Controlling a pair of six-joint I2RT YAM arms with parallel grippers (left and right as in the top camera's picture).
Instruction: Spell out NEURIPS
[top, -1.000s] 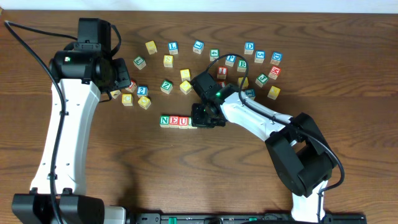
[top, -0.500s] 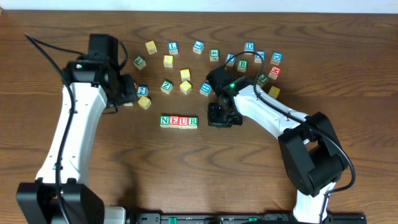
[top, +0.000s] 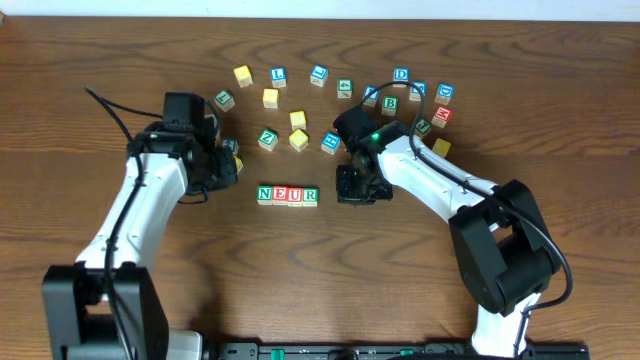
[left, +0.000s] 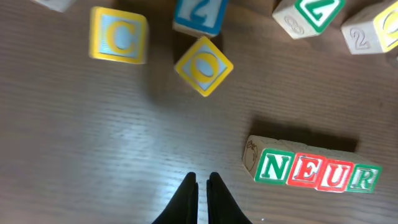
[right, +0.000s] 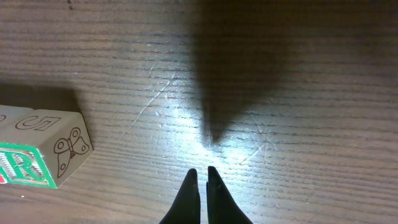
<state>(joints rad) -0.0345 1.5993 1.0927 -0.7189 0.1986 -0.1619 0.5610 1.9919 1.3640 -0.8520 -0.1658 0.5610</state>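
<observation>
NEUR row (top: 288, 195) sits mid-tabletop (top: 300, 280); I, P, S not placed. Left gripper (left: 202, 182) and right gripper (right: 200, 177) are pinched shut, empty. Risk: the right one, just beside the R, sideswipes the row; the left one shoves the loose yellow block (left: 203, 65).

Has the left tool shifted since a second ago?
Yes. In the overhead view the left tool has come down and to the right, ending nearer the NEUR row.

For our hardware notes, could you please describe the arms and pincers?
The left arm and right arm have white links, black joints and black cables. A green light glows on the right arm. The left pincer and right pincer have thin black tapered fingers.
</observation>
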